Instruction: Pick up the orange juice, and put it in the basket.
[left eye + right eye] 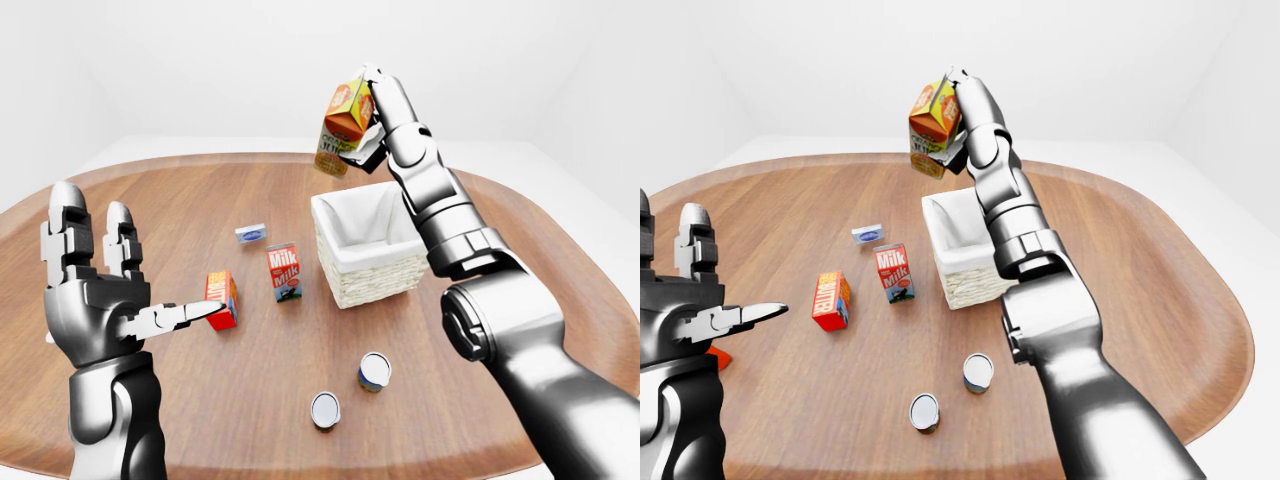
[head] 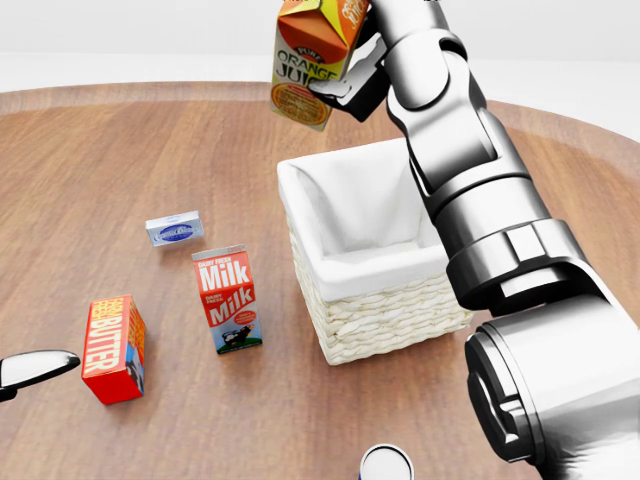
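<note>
Your right hand (image 2: pixel 345 85) grips the juice (image 2: pixel 312 60), tilted, in the air above the basket's (image 2: pixel 345 280) far left corner and clear of its rim. Your left hand (image 1: pixel 100 295) hangs released (fingers spread) over the tabletop's (image 1: pixel 560 250) near left edge. Milk (image 2: pixel 228 298) stands just beside the basket, butter (image 2: pixel 113 349) beyond it.

In the head view the top edge cuts off the orange juice carton (image 2: pixel 312 62) and the upper tip of the right hand (image 2: pixel 352 78) gripping it. The bottom edge crops a can (image 2: pixel 385 466), and only one fingertip of the left hand (image 2: pixel 38 367) enters at the left. The print on the small blue-and-white box (image 2: pixel 174 229) is too small to read.
</note>
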